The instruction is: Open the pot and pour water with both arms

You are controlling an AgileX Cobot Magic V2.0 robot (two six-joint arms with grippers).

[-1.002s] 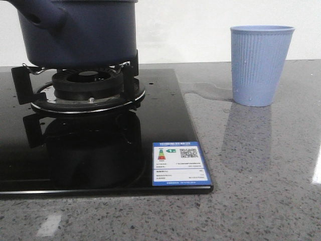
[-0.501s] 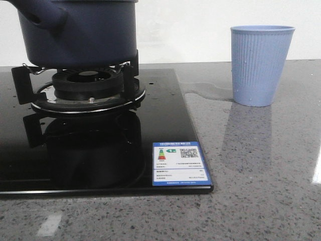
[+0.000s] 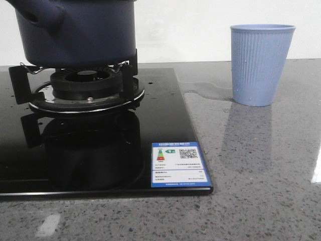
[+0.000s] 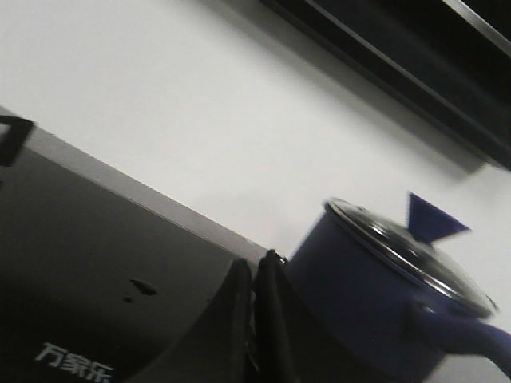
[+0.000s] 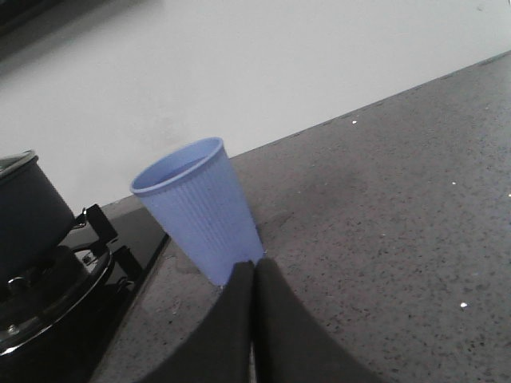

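Front view, nearest: speckled grey stone counter (image 3: 261, 201), bare in the foreground. On it lies the black glass hob (image 3: 90, 165), its near right corner carrying a blue-and-white energy label (image 3: 179, 164) with a QR code. Further back on the hob: the burner (image 3: 83, 85) inside a black metal pan support (image 3: 128, 75), both mirrored in the glass. The pot (image 3: 80, 30), dark navy with a stubby hollow side handle toward its left, sits on the pan support above the burner; its top is cut off in this view. To the right, on the counter and well apart from the hob, stands the ribbed light-blue cup (image 3: 262, 64), upright, with a thin puddle of water (image 3: 208, 91) on the counter touching its base on the left side. White wall behind everything. Left wrist view: left gripper (image 4: 252, 275) has both fingers pressed together, nothing between them; past the tips is the pot with a glass lid (image 4: 407, 251) on it, metal-rimmed, a blue cone-shaped knob (image 4: 429, 219) on top. Printed characters show on the hob surface. Right wrist view: right gripper (image 5: 253, 275) likewise has its fingers closed against each other, empty; the tips sit just in front of the cup's base, contact cannot be determined.
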